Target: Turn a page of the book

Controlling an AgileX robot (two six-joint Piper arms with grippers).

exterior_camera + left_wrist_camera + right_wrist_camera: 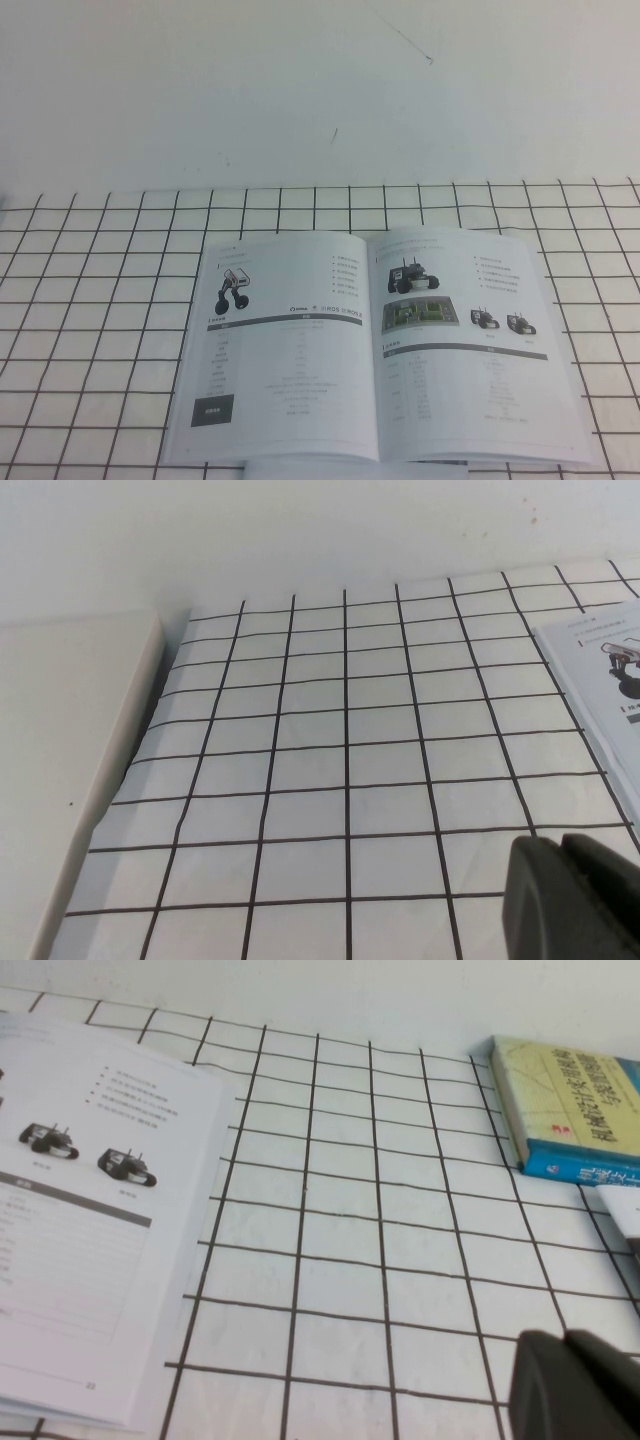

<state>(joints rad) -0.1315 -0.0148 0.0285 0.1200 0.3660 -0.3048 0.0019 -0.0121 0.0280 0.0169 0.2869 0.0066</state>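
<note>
On the gridded table (100,300), one book (375,345) lies open, its right page (470,350) flat; a second, blue-spined book (575,1110) sits apart. Right end effector (575,1385) closed, left end effector (570,900) closed, both off the pages.

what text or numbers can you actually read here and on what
"ROS" twice, faintly, beside the logos mid left page of the book.
Page: body text and table too small.
Blue-green book: Chinese title too blurred.
Left gripper, right gripper: no markings.
</note>
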